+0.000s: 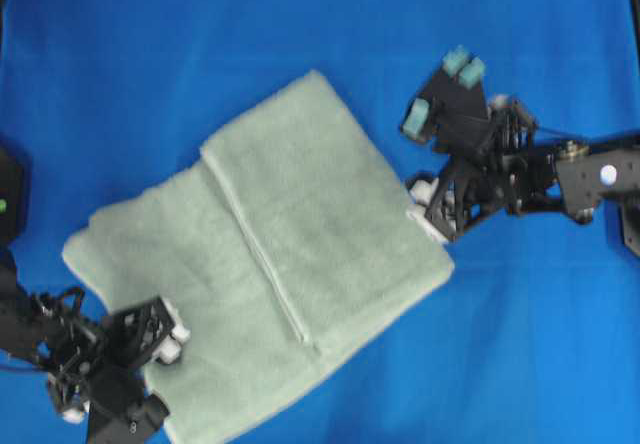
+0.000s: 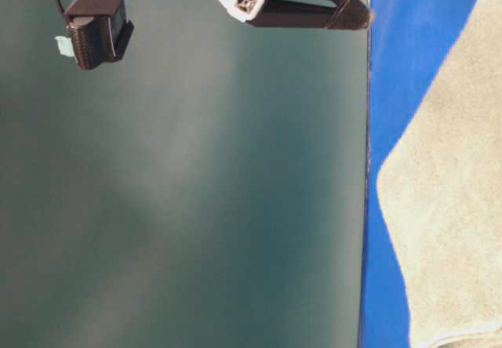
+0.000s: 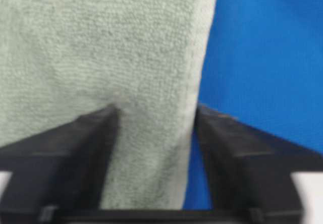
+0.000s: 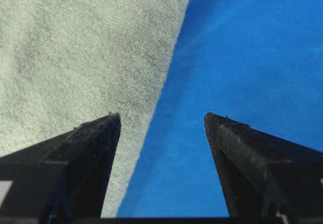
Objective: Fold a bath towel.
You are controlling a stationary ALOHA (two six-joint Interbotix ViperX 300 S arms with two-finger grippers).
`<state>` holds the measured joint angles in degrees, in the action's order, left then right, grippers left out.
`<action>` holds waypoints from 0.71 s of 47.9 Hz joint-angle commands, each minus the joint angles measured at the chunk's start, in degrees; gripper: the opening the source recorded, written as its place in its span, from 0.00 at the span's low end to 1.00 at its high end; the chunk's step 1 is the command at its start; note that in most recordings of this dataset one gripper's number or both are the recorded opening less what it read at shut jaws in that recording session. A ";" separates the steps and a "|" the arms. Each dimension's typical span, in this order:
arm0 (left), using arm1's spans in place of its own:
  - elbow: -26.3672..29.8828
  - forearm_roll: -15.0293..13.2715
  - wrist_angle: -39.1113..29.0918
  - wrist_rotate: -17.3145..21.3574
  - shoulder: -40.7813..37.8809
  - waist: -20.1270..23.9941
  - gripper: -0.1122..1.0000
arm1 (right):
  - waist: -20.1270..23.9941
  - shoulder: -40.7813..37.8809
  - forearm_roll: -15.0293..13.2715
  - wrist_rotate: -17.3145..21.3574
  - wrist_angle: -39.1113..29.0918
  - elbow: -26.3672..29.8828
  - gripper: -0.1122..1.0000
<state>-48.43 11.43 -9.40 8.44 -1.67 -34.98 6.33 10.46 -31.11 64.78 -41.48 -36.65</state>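
The folded bath towel (image 1: 270,254) lies diagonally, long axis lower-left to upper-right.

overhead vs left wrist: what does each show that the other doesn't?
Overhead only: the whole towel lying partly folded, one layer over another, and both arms, with the right gripper at its right edge.

Left wrist only: a close look at the left gripper, open, straddling the towel's hemmed edge; one finger is over terry, the other over the blue cloth.

Both: the towel, the blue cloth, and the left gripper at the towel's edge.
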 commanded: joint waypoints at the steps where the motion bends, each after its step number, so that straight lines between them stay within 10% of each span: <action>1: -0.35 0.09 -1.41 -0.18 -0.26 0.09 0.51 | 0.09 1.23 -0.26 0.09 0.26 0.62 0.70; 9: -0.88 0.09 -4.66 -1.05 1.76 0.09 0.19 | 0.35 1.23 -0.26 0.09 0.35 0.62 0.70; 22: 3.60 0.09 -16.52 -0.97 7.21 0.79 0.19 | 1.05 1.23 -0.26 0.09 0.35 0.62 0.69; 34: 19.34 1.41 -42.28 0.62 10.81 1.67 0.19 | 2.99 1.32 -0.26 0.00 -0.18 0.44 0.69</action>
<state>-35.16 12.04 -43.77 8.70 7.38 -33.66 8.53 10.46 -31.11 64.78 -41.48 -36.65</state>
